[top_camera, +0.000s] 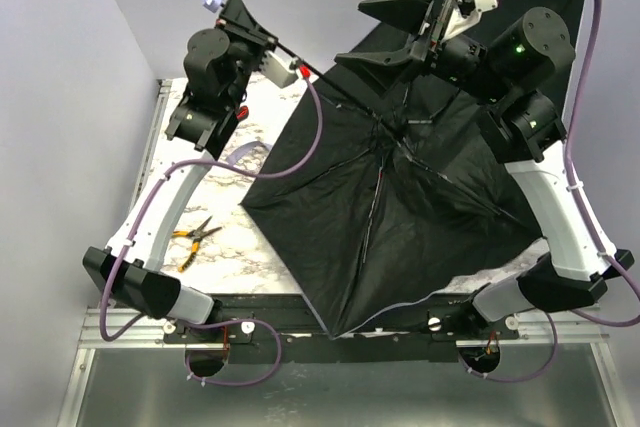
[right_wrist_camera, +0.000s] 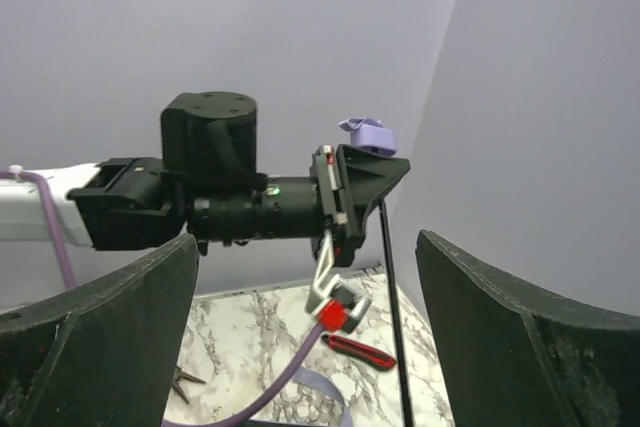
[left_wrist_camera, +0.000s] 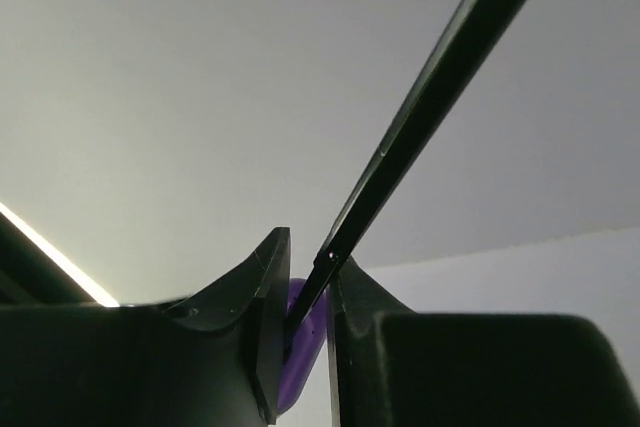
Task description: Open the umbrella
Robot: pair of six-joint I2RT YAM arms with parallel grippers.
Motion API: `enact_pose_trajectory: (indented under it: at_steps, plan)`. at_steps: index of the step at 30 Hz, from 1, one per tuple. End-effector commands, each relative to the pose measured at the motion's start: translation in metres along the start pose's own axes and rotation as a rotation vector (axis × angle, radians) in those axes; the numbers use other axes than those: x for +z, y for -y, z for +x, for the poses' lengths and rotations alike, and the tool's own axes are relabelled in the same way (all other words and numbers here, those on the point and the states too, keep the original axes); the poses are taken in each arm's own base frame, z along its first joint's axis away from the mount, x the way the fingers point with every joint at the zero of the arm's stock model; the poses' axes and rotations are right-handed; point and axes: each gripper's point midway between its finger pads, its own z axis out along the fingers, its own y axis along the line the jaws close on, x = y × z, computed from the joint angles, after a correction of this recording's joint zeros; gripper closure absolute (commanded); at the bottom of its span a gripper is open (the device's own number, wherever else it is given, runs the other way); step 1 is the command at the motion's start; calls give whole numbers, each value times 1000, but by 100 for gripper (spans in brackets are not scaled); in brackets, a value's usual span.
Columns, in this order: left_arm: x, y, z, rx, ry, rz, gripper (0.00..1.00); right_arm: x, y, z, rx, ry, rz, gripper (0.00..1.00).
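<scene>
**A:** Where is the umbrella?

**B:** The umbrella point(top_camera: 400, 217) is open. It covers the right half of the surface point(top_camera: 230, 247), with the black lining facing up and a pale rim at the near edge.

**A:** And the shaft?

**B:** The shaft point(left_wrist_camera: 430, 97) runs from the hub up to the far left, into the left claw point(top_camera: 243, 17). That claw is pinched on it just under the handle point(right_wrist_camera: 368, 134), which pokes out beyond the fingers.

**A:** The right claw?

**B:** The right claw point(top_camera: 395, 29) is spread wide and grips nothing. It hangs over the canopy's far edge, just right of the shaft. I cannot tell whether it touches the cloth.

**A:** Anything else?

**B:** Pliers point(top_camera: 195, 237) lie on the near left of the surface, left of the canopy and apart from it.
</scene>
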Motion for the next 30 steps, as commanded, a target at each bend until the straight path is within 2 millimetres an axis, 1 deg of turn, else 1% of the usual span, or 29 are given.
enact_pose_trajectory:
  at_steps: [1, 2, 3, 4, 5, 6, 7, 8, 9, 10, 12, 13, 15, 16, 17, 19, 20, 22, 24, 25, 26, 28, 30]
  plan:
    - [-20, -17, 48, -350, -218, 13, 100, -9, -23, -26, 23, 68, -89, 9]
    - [-19, -14, 48, -392, -233, 37, 100, -12, -28, -29, 24, 78, -108, 9]
    - [-18, -11, 48, -448, -247, 63, 100, -13, -31, -28, 37, 77, -114, 10]
    - [-20, -13, 49, -498, -265, 77, 100, -16, -34, -28, 62, 76, -116, 11]
    - [-18, -3, 43, -544, -272, 129, 100, -17, -35, -22, 94, 64, -115, 12]
    - [-21, -2, 42, -589, -284, 155, 100, -19, -37, -14, 141, 48, -107, 14]
    - [-19, 4, 38, -643, -292, 184, 100, -23, -38, -8, 184, 34, -91, 15]
    - [-21, 7, 34, -677, -295, 208, 100, -26, -39, 6, 230, 9, -74, 15]
    - [-22, 11, 30, -711, -300, 228, 100, -32, -42, 12, 242, 2, -66, 15]
    - [-24, 15, 26, -739, -306, 244, 100, -36, -43, 23, 253, -14, -58, 15]
    - [-26, 27, 15, -775, -319, 284, 100, -43, -43, 33, 240, -29, -34, 18]
    - [-27, 32, 8, -790, -321, 309, 100, -46, -42, 35, 219, -30, -19, 19]
    - [-29, 43, -6, -830, -325, 353, 100, -50, -42, 39, 182, -26, -13, 20]
    - [-30, 48, -13, -849, -332, 371, 100, -50, -45, 38, 169, -18, -33, 19]
    - [-30, 52, -19, -862, -340, 385, 100, -50, -53, 35, 154, -16, -83, 19]
    - [-30, 61, -31, -868, -353, 420, 100, -43, -68, 28, 127, -18, -190, 18]
    - [-29, 64, -37, -859, -360, 429, 100, -38, -70, 27, 127, -23, -209, 17]
    - [-27, 70, -45, -837, -373, 438, 100, -27, -65, 12, 126, 6, -212, 15]
    - [-25, 75, -49, -825, -378, 432, 100, -20, -60, -9, 85, 49, -218, 13]
    - [-24, 79, -52, -821, -382, 437, 100, -15, -58, -14, 74, 62, -220, 13]
    - [-23, 83, -54, -819, -388, 446, 100, -13, -55, -26, 56, 81, -214, 13]
    - [-23, 90, -55, -816, -404, 463, 100, -9, -47, -37, 31, 97, -185, 12]
    - [-23, 94, -58, -833, -408, 472, 100, -9, -43, -46, -20, 117, -168, 11]
